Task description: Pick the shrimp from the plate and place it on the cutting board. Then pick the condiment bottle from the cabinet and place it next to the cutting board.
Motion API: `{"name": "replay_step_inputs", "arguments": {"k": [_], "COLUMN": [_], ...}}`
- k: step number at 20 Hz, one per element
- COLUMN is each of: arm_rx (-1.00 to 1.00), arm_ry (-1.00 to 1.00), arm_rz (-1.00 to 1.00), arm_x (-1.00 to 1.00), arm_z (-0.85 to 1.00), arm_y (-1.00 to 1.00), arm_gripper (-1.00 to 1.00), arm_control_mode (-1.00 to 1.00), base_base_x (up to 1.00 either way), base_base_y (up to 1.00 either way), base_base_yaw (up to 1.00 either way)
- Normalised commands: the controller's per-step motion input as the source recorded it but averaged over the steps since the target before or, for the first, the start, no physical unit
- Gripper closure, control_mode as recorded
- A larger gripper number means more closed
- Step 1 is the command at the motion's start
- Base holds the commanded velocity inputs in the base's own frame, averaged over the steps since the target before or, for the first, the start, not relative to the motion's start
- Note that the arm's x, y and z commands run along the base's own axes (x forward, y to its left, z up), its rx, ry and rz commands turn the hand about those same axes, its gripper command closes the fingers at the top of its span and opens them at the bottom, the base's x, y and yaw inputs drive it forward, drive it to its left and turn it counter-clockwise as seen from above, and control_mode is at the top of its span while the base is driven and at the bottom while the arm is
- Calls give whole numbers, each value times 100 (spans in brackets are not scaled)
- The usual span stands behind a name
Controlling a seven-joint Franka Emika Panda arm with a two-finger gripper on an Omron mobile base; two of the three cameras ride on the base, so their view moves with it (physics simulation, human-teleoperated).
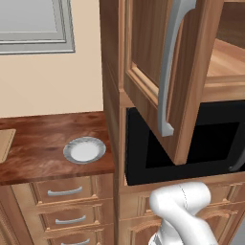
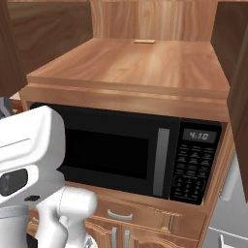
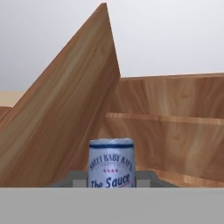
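Note:
In the hand view the condiment bottle [image 3: 111,164] stands upright between my fingertips, its blue-grey top and a printed label facing the camera. My gripper [image 3: 111,180] is shut on it, with a grey fingertip [image 3: 78,180] pressed to each side. Behind it are the cabinet's open panelled door [image 1: 162,72] and the light wood shelf [image 2: 135,63], which is bare. The plate [image 1: 84,150] sits on the dark counter with a bare white centre. The shrimp is out of view. A corner of the cutting board [image 1: 5,143] shows at the far left.
A black microwave [image 2: 121,150] sits right under the cabinet shelf. The open door's long silver handle [image 1: 167,81] hangs out over the microwave front. Drawer units [image 1: 64,192] with short handles run below the counter [image 1: 43,139].

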Motion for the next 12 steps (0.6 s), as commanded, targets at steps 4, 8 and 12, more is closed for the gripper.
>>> {"name": "replay_step_inputs", "arguments": {"k": [4,8,12], "arm_rx": [0,0,0], "arm_ry": [0,0,0], "arm_rz": [0,0,0], "arm_x": [0,0,0], "arm_z": [0,0,0], "arm_y": [0,0,0], "arm_gripper": [100,100,100], "arm_control_mode": [100,100,100], "base_base_x": [-1,-26,-40], "base_base_y": [0,0,0], "base_base_yaw": [0,0,0]}}
